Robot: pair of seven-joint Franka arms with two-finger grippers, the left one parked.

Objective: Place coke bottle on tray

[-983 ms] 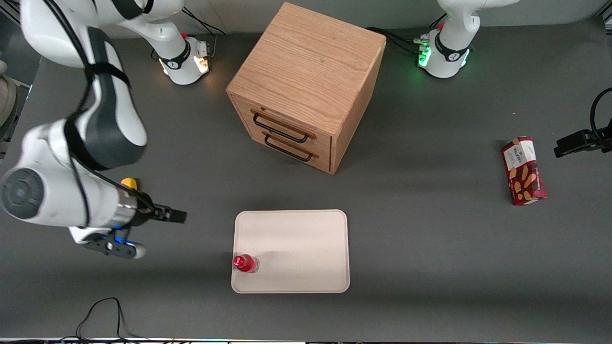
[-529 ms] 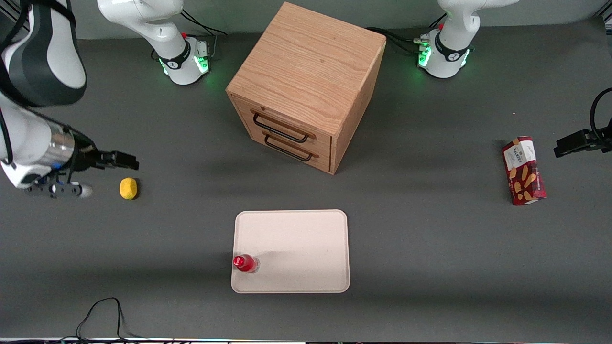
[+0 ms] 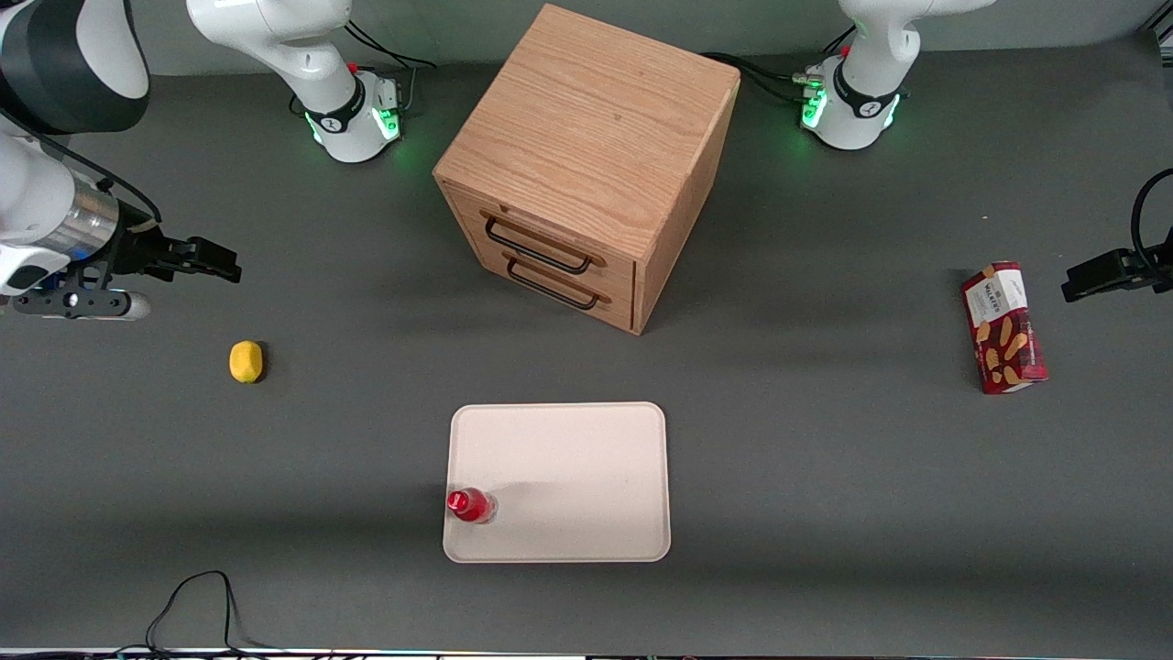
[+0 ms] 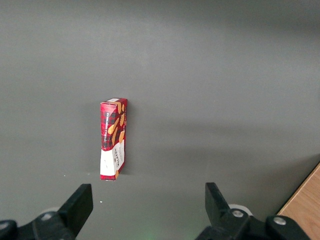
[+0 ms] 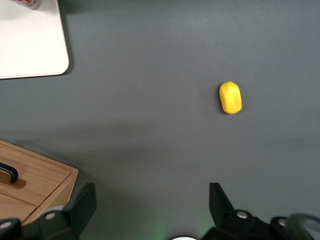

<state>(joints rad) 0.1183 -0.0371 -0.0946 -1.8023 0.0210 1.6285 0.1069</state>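
Our gripper (image 3: 215,259) hangs open and empty well away from the tray (image 3: 586,458), where the coke bottle (image 3: 470,505) stands upright near one corner, so we judge it wise to retreat without brushing anything.

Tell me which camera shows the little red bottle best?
The front view: the coke bottle stands whole and upright on the tray. The right wrist view catches only its base; the left wrist view misses it. The gripper, open, hangs away above the lemon.
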